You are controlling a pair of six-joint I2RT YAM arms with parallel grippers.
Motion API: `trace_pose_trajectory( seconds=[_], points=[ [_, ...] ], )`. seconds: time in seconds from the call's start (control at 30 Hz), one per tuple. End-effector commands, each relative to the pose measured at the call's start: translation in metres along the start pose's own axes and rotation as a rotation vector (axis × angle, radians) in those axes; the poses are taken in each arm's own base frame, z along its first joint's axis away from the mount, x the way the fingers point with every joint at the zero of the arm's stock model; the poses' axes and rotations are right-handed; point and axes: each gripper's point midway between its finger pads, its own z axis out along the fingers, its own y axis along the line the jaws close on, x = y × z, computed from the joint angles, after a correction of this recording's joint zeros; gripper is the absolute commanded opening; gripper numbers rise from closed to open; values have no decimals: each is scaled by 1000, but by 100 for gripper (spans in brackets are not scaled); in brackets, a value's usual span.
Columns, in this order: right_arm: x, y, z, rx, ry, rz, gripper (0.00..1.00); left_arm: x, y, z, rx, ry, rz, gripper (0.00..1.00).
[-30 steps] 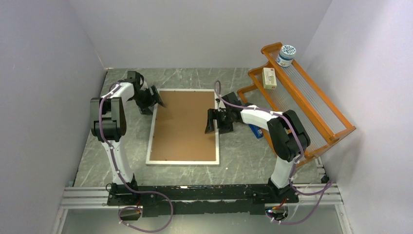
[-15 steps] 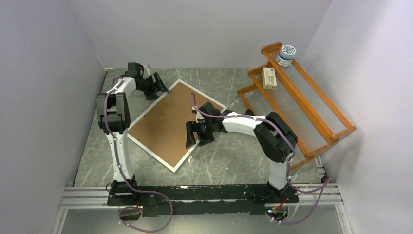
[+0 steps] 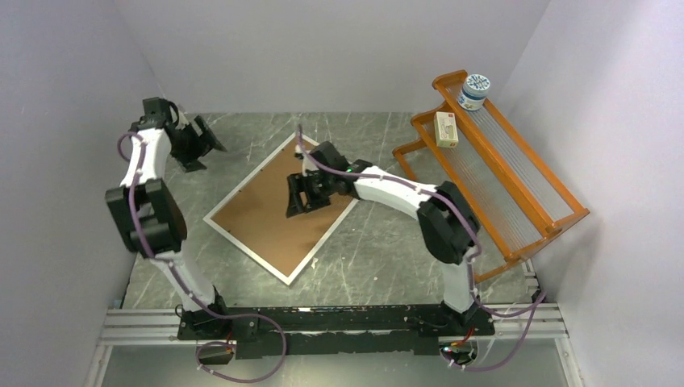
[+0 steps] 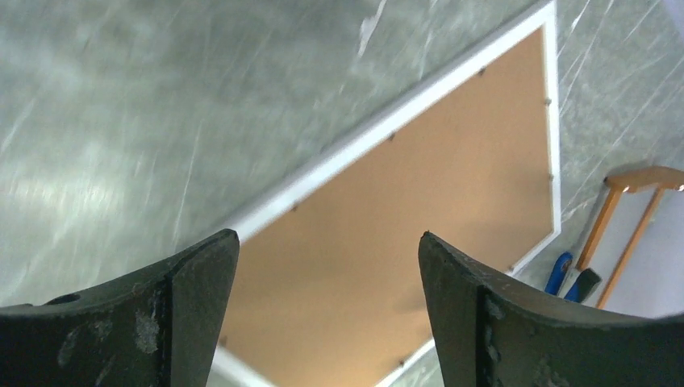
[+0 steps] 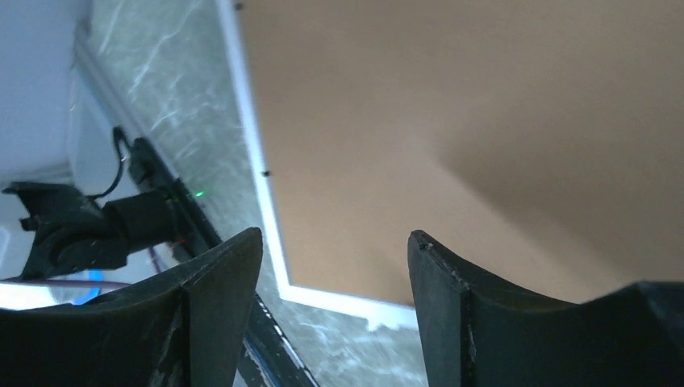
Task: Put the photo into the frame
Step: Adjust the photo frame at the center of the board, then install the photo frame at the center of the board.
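Frame [image 3: 246, 251] laid face-down, skewed on table [image 3: 379, 250]; brown backing board [image 3: 266, 214] seated within rim. Photo not seen in any view, so insertion cannot be confirmed. Left gripper [image 3: 211, 143] spread, empty, held well apart from frame. Right gripper [image 3: 294, 206] spread over board, nothing pinched.

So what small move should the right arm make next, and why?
Probably lower the right gripper to one of the small dark clips along the rim of the frame. The frame lies face down with the brown backing board in it, and no photo is in view. The right gripper is open and empty; the left gripper is open too.
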Motion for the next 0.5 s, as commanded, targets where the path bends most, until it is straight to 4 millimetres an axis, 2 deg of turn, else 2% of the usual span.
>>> trace_pose_trajectory(
  seconds=[0.0, 0.1, 0.2, 0.3, 0.4, 0.47],
  points=[
    [9, 63, 32, -257, 109, -120, 68, 66, 37, -40, -162, 64, -74, 86],
    [7, 87, 45, -365, 139, -123, 60, 109, 44, -51, -147, 118, -154, 87],
    [13, 102, 54, -462, 189, -100, 55, 140, 44, -56, -123, 154, -199, 87],
    [29, 116, 64, -562, 274, -77, 36, 163, 46, -51, -83, 175, -227, 84],
    [41, 123, 68, -616, 318, -66, 16, 182, 44, -41, -17, 228, -246, 72],
    [47, 126, 70, -644, 340, -54, 12, 194, 47, -36, -13, 268, -264, 64]
  ],
)
